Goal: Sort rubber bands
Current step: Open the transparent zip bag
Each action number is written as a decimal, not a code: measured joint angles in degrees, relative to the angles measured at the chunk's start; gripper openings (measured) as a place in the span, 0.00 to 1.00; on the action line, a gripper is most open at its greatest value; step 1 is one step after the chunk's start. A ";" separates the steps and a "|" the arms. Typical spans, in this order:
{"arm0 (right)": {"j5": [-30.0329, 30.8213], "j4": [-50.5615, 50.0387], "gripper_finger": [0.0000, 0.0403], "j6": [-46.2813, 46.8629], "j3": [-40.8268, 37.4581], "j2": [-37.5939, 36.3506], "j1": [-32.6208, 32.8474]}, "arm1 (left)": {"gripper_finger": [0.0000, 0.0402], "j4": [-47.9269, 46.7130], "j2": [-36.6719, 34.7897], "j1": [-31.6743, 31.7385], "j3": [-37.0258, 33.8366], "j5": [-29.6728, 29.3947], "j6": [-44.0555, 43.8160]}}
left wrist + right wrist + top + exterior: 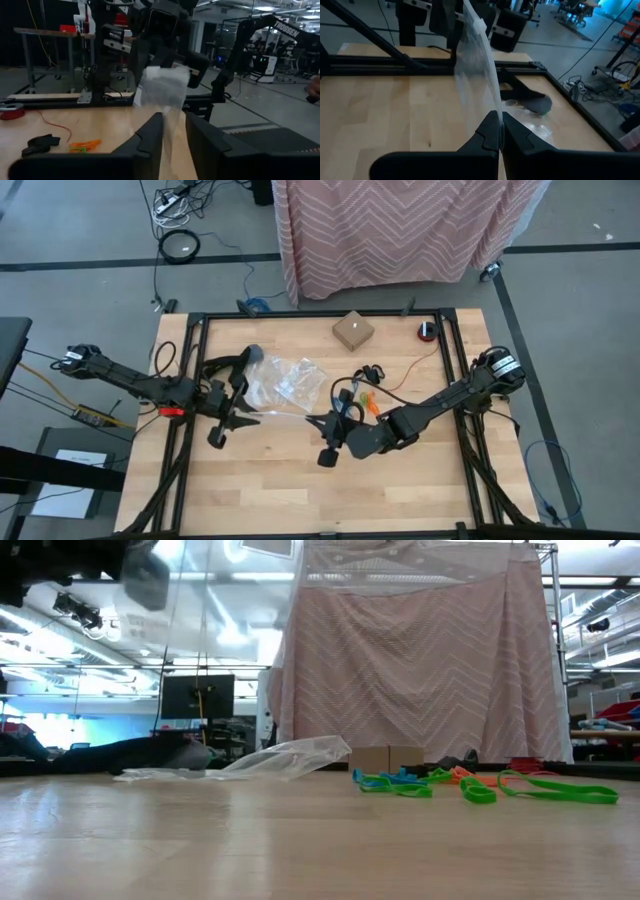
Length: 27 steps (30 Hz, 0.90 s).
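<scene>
**Clear bag stretched between two grippers**

Clear plastic zip bag (479, 70) hangs pinched in the right gripper (500, 131), whose fingers are closed on its edge. The left gripper (172, 131), part open, straddles the same film. Rubber bands (478, 786) lie loose on the table (400, 490), nearby. Uneven pulling could let the slippery film slip free.

Small thin floppy rubber bands (478, 786), green, blue and orange, lie loosely clustered flat on the wooden tabletop.

rubber bands (368, 402) partly hidden by arm
</scene>
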 joint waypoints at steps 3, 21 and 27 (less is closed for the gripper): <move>-0.37 -2.20 0.00 2.25 0.00 0.00 0.00 | 0.27 0.04 0.00 0.00 0.00 -0.26 0.33; -3.73 -3.42 0.00 3.91 0.00 0.00 -0.28 | 0.29 -0.55 0.00 0.00 0.00 -1.58 0.39; -4.93 -4.84 0.00 5.42 0.00 0.07 -0.33 | 0.29 -0.71 0.03 0.00 0.00 -2.50 0.39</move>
